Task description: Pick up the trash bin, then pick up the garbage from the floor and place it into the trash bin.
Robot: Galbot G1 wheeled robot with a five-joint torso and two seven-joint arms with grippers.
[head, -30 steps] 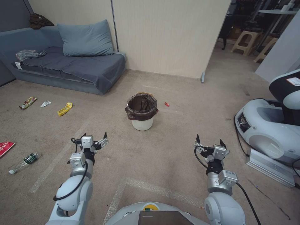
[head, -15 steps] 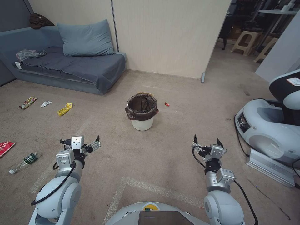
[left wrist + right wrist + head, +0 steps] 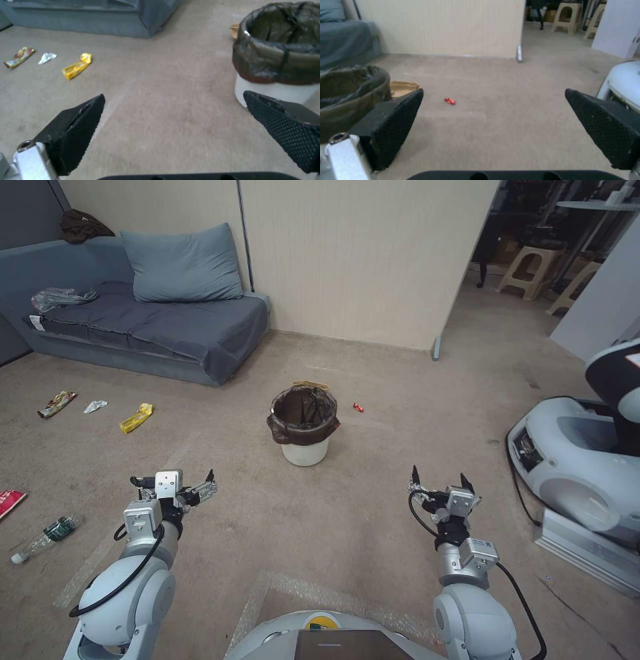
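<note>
Since half a second ago the whole head view has shifted slightly, so the camera has moved; both arms hold about the same pose, while over the full second the left arm has pulled back and outward. Small round white plastic trash bin (image 3: 305,425), lined with a dark brown-black bag folded over its rim, stands upright on the beige carpet (image 3: 347,513), ahead of the robot and between the two arms, well apart from both. Left gripper (image 3: 175,485) hangs above the carpet, nearer the robot than the bin and off to its left, fingers spread apart and empty; in the left wrist view the bin (image 3: 278,55) sits just beyond one black fingertip. Right gripper (image 3: 437,482) hangs on the right side, fingers likewise spread apart, holding nothing; its wrist view has the bin's bagged rim (image 3: 351,92) at one edge. Tiny red wrapper (image 3: 358,407) lies on the carpet just right of the bin, ahead of the right gripper (image 3: 493,100). Yellow snack wrapper (image 3: 137,417), crumpled white tissue (image 3: 95,407) and multicoloured wrapper (image 3: 56,403) lie in a row far left, before the grey sofa (image 3: 160,323). Clear bottle with green label (image 3: 45,537) and red-and-white crushed packet (image 3: 9,501) lie left of the left arm.
</note>
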